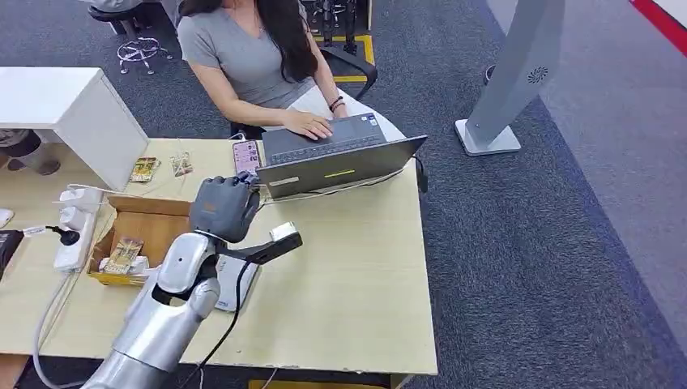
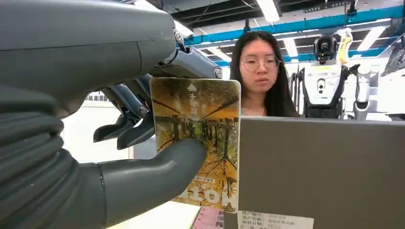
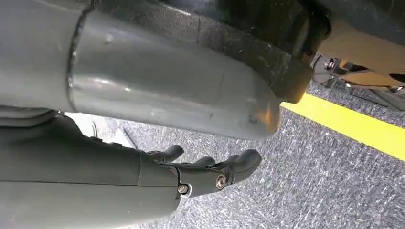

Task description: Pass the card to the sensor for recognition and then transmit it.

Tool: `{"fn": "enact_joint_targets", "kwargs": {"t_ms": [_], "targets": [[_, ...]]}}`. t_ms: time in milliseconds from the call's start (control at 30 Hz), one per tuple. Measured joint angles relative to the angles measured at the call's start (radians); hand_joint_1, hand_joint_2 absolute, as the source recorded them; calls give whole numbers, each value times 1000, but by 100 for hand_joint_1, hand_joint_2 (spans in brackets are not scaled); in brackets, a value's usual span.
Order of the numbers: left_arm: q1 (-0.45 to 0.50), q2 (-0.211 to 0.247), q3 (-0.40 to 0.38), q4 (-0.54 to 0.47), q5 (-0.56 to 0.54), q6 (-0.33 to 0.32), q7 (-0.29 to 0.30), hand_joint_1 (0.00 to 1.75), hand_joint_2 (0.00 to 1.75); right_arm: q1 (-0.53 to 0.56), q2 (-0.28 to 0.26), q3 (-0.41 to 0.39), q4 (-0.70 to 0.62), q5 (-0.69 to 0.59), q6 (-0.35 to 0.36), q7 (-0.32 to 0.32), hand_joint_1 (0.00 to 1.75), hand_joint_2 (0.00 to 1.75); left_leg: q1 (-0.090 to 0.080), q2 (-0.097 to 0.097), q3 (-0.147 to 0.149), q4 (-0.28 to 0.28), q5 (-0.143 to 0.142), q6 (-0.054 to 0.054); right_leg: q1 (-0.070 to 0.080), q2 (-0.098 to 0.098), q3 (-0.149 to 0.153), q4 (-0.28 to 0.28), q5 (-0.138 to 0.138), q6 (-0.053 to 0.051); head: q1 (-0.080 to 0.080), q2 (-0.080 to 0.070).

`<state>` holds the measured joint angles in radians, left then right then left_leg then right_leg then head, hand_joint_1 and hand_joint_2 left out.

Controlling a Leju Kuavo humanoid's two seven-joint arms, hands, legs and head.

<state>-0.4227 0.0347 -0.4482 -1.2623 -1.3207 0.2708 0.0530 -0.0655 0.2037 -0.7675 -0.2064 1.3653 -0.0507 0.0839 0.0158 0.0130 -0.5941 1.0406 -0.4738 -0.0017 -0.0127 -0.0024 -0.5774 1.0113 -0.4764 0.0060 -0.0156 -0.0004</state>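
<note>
Head view: the left hand (image 1: pixel 224 208) is raised over the table (image 1: pixel 356 275), just near of the laptop (image 1: pixel 344 166). In the left wrist view the thumb (image 2: pixel 157 167) presses the card (image 2: pixel 200 138) against the darker fingers, holding it upright before the laptop's lid. The right hand (image 3: pixel 200 169) hangs above grey carpet, fingers loosely extended and holding nothing. Left of the raised hand, a cardboard box (image 1: pixel 150 223) holds further cards (image 1: pixel 123 253). Beyond the laptop a person (image 1: pixel 251 57) types.

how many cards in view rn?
4 clearly: one card held in the left hand, two loose on the table, another in the cardboard box at. More may be hidden.
</note>
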Motion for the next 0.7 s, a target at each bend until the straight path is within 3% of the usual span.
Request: {"fn": "enact_joint_targets", "kwargs": {"t_ms": [433,700], "targets": [[9,0,-10,-9,1,-19,8,175,175,1,0,-6,0,-3,0,1,0,0,0,0,0,0,0,0,0,0,0,0,0,0,0,0],[84,7,-47,-67,-119,-73,155,175,175,10,3,-36,0,-35,-20,17,0,0,0,0,-1,0,0,0,0,0,0,0,-1,0,0,0]]}}
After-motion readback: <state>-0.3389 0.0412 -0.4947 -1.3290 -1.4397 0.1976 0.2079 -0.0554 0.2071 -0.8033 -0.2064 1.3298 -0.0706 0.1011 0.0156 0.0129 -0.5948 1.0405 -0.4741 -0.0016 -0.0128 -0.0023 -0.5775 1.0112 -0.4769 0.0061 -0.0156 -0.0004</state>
